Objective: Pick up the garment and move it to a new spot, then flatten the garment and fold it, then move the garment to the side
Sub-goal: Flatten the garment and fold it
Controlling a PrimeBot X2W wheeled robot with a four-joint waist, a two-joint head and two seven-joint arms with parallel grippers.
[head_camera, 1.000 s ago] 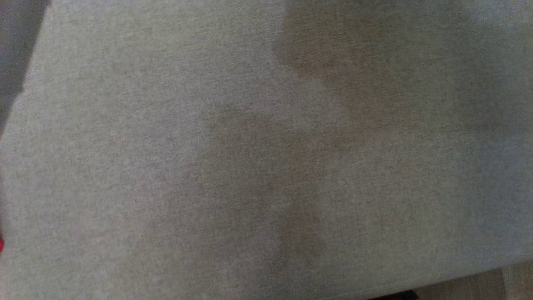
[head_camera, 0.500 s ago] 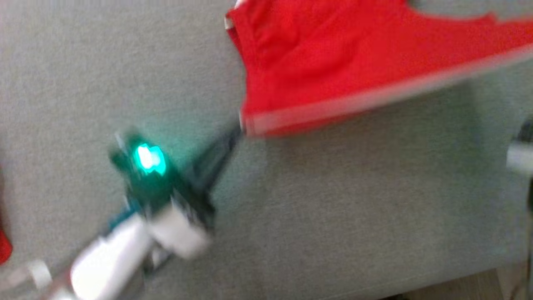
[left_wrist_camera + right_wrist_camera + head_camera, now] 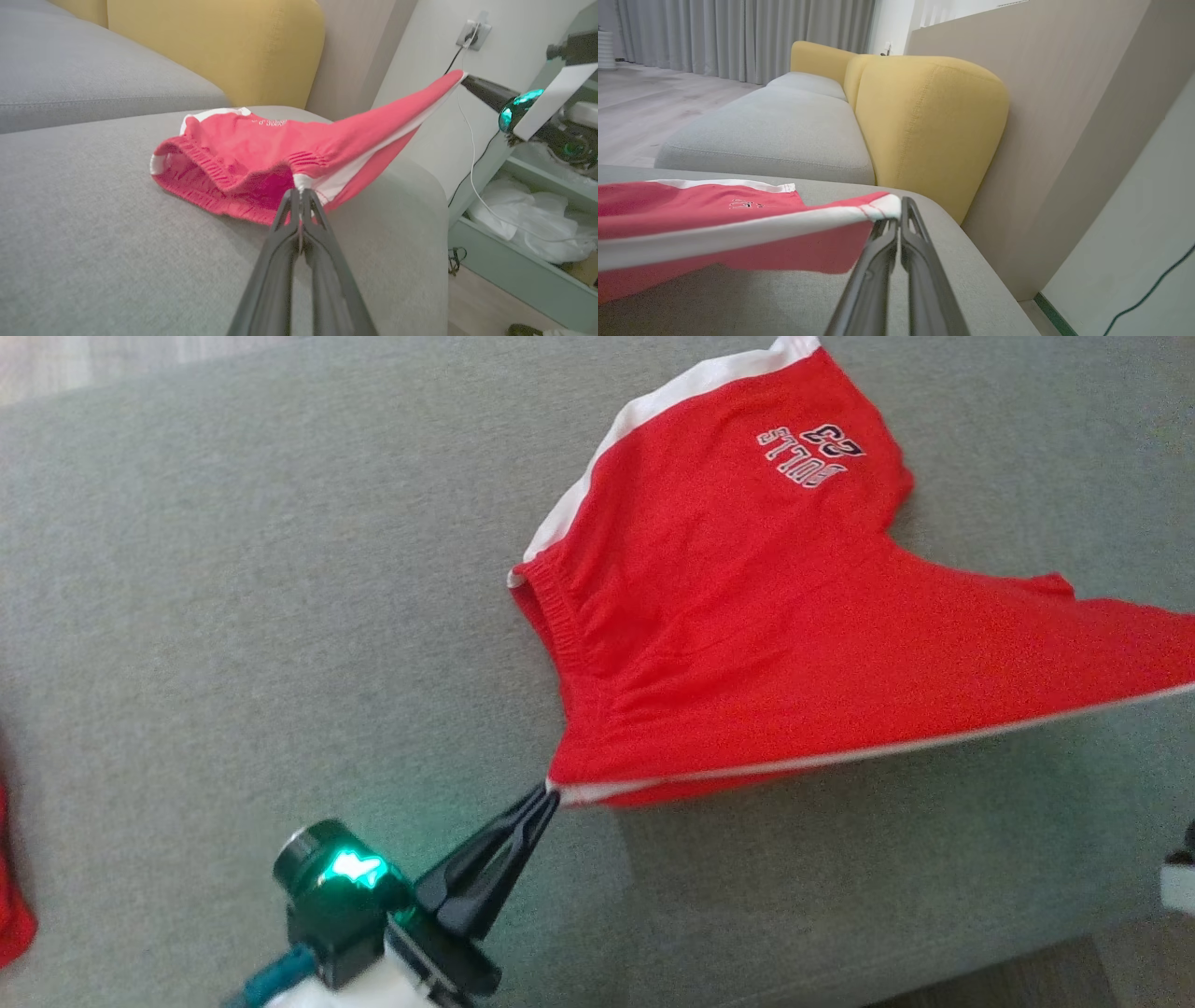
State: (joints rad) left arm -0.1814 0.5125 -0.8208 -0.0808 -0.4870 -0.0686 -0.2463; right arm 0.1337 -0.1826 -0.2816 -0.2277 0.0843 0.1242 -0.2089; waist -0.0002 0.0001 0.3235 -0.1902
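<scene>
left claw clenched on red shorts corner, right claw clenched on another corner, above grey sofa

The grey sofa seat bears two red items. Red shorts lie partly on it, their hem lifted.

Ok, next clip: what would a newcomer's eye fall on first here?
The red garment, its white-trimmed edge stretched taut while the rest lies on the grey sofa seat. The left hand is shut on one corner of that edge and the right hand on the other. After that, the yellow backrest behind the seat and the green light glowing on the left wrist.
</scene>
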